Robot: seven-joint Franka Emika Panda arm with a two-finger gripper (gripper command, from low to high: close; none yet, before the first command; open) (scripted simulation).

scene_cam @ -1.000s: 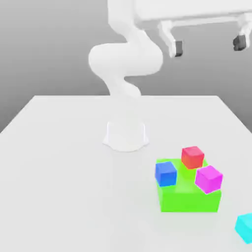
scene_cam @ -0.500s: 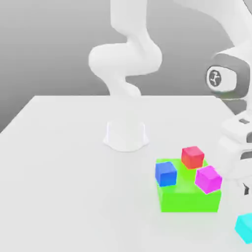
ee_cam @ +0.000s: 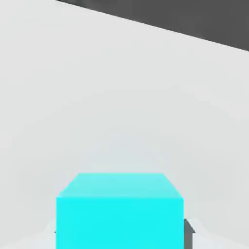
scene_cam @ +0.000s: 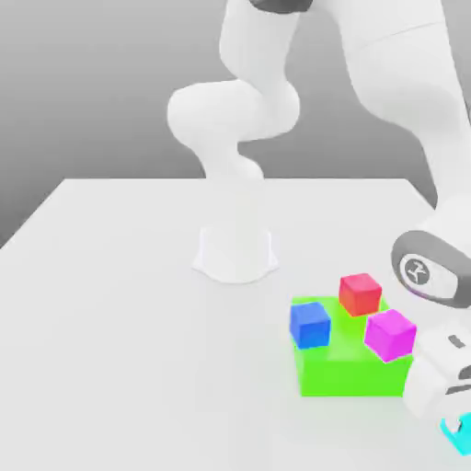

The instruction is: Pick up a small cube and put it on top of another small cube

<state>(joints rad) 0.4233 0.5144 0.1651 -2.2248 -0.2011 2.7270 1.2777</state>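
White gripper [scene_cam: 456,425] is closed on the small cyan cube [ee_cam: 120,221], likely light and stiff, best held by opposite faces, inside the white table's edge [ee_cam: 151,25].

No words or numbers can be read. There is one little sign, a round dark badge [scene_cam: 417,270] with a light, squiggly shape inside. It is on the smooth white cap [scene_cam: 444,281] of the robot's arm [scene_cam: 405,69], and a grey band [scene_cam: 405,250] goes around that cap. In the exterior view, the badge is higher up than the big green block [scene_cam: 353,377] and over to the exterior view's right of it. The squiggle is too small to tell what it is.
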